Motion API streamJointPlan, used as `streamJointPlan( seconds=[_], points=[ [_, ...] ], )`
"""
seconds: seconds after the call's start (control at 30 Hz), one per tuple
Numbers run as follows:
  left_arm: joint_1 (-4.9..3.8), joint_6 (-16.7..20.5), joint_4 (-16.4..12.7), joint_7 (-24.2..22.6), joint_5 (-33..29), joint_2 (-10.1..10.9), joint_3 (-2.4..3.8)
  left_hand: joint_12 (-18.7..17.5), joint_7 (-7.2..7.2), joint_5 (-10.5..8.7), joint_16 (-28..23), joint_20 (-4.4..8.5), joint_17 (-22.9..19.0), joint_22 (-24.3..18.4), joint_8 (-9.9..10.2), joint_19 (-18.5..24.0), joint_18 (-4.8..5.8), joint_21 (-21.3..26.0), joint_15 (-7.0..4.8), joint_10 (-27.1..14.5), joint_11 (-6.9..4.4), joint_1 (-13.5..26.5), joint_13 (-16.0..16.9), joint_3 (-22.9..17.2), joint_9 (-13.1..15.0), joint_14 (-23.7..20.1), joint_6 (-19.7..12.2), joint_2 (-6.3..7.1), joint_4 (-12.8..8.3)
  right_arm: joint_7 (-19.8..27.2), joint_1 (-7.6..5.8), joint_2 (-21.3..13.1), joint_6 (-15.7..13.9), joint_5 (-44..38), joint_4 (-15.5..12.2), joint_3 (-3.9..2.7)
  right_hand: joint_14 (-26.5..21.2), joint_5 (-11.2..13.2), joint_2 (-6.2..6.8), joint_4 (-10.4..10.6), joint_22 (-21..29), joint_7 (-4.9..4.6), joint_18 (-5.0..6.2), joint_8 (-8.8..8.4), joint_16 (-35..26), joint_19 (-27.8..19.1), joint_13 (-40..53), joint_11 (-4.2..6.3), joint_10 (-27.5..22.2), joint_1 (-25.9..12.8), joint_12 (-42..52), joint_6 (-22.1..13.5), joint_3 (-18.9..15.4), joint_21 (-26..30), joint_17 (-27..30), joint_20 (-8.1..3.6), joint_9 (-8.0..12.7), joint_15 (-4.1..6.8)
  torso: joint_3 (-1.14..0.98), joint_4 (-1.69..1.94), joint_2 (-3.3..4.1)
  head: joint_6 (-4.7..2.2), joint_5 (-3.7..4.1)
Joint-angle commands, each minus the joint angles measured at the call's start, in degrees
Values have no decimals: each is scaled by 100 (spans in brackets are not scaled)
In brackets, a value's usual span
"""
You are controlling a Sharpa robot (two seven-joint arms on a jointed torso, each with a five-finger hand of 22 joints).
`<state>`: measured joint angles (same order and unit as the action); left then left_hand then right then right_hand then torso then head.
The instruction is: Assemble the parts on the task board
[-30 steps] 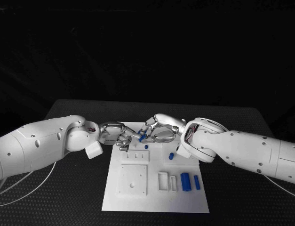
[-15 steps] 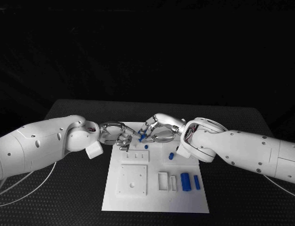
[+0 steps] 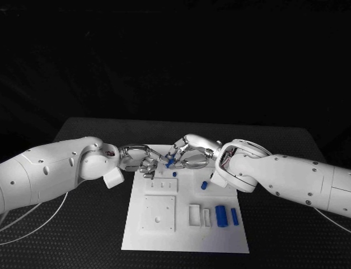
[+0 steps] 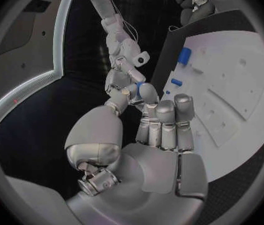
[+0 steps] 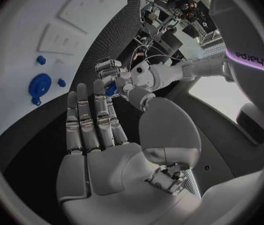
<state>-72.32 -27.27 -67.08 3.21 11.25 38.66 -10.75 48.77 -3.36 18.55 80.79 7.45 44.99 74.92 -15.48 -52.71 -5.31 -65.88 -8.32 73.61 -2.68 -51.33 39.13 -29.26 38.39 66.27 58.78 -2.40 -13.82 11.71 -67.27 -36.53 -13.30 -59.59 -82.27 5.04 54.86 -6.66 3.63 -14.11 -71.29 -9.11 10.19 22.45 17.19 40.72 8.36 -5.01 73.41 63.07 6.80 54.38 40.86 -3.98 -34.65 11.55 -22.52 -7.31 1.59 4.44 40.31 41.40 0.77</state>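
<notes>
In the head view the two robot hands meet over the far end of the white task board (image 3: pixel 183 224), which lies in the middle of the black counter (image 3: pixel 288 140). The left robot hand (image 3: pixel 136 159) and the right robot hand (image 3: pixel 190 155) are close together, and a small blue part (image 3: pixel 169 163) is between their fingertips; which one really grips it I cannot tell from this view. The left wrist view shows more: the thumb and fingers of the left robot hand (image 4: pixel 159 135) close on the small blue part (image 4: pixel 146 91), and the fingertips of the right robot hand (image 4: pixel 124 67) touch it too. In the right wrist view its fingers are bent towards the thumb. Nearer on the board lie a large blue cylinder (image 3: pixel 220 213), a thin blue pin (image 3: pixel 234 217) and a small blue peg (image 3: pixel 204 185)
</notes>
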Motion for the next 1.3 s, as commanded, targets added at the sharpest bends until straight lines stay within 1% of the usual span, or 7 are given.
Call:
streamJointPlan(
  seconds=[0.03,0.17,0.37,0.5,1.03,1.13,1.3],
  points=[
    [-19,131,-13,-275,-110,-6,19,25,-31,24,41,609,0,49,-66,34,5,-25,-55,48,-5,-125,-9,-33,27,30,119,-203,-81,-94,21,-2,172,-113,7,17,14,-54,36,-20,-9,206,73,31,-18,7,4,5,19,-35,-30,230,32,28,-10,1,-34,-26,0,-3,1,-2,1],
    [-19,266,-5,-343,-110,6,18,22,-13,58,47,608,-1,50,-111,30,15,-30,-66,78,-19,-121,-18,-37,45,41,196,-231,-125,-141,34,-12,284,-172,9,22,-67,-315,97,-100,-40,159,41,-34,-72,-114,-3,-46,-80,-174,-109,126,-191,28,-20,10,-17,-76,0,-3,0,-8,2],
    [-19,492,9,-361,-109,12,18,6,24,289,47,615,-8,48,-170,22,26,-33,-101,110,-55,-99,-38,-49,116,52,296,-262,-227,-154,71,-30,343,-136,25,45,-272,-848,189,-229,-111,53,-26,-170,-194,-395,-40,-161,-333,-543,-270,-122,-998,25,-30,19,29,-176,0,-3,-1,-14,4],
    [-19,572,10,-340,-70,9,18,3,30,333,48,618,-10,48,-179,18,27,-35,-106,115,-61,-99,-41,-54,129,53,309,-265,-242,-149,78,-37,315,-116,35,49,-360,-940,232,-235,-127,-10,-49,-232,-244,-496,-74,-226,-481,-569,-295,-246,-1296,30,-34,23,53,-220,0,2,0,-17,6],
    [-19,735,-10,-213,149,0,18,0,52,428,52,631,-13,49,-210,2,25,-46,-128,137,-83,-122,-47,-67,179,61,356,-242,-263,-154,94,-52,224,-114,47,52,-387,-966,197,-231,-134,-5,-50,-233,-261,-522,-81,-221,-508,-493,-279,-253,-1370,24,-40,22,56,-207,2,1,1,-36,4],
    [-20,1030,-31,-46,448,1,18,-2,69,558,56,640,-16,49,-237,-12,25,-54,-145,148,-101,-139,-51,-73,226,72,383,-229,-267,-247,95,-74,197,-124,52,52,-386,-977,191,-229,-135,-1,-50,-231,-261,-520,-80,-219,-505,-487,-276,-249,-1371,23,-42,23,55,-204,3,4,-2,-35,0],
    [-21,1715,-72,675,1115,5,18,16,117,945,78,673,-25,47,-301,-89,9,-92,-192,235,-147,-151,-53,-56,346,161,446,-198,-284,-352,94,-184,109,-110,220,52,-381,-980,198,-208,-137,1,-50,-229,-260,-514,-78,-217,-498,-511,-269,-244,-1391,21,-45,27,55,-201,5,5,-8,-46,-1]
  ],
)
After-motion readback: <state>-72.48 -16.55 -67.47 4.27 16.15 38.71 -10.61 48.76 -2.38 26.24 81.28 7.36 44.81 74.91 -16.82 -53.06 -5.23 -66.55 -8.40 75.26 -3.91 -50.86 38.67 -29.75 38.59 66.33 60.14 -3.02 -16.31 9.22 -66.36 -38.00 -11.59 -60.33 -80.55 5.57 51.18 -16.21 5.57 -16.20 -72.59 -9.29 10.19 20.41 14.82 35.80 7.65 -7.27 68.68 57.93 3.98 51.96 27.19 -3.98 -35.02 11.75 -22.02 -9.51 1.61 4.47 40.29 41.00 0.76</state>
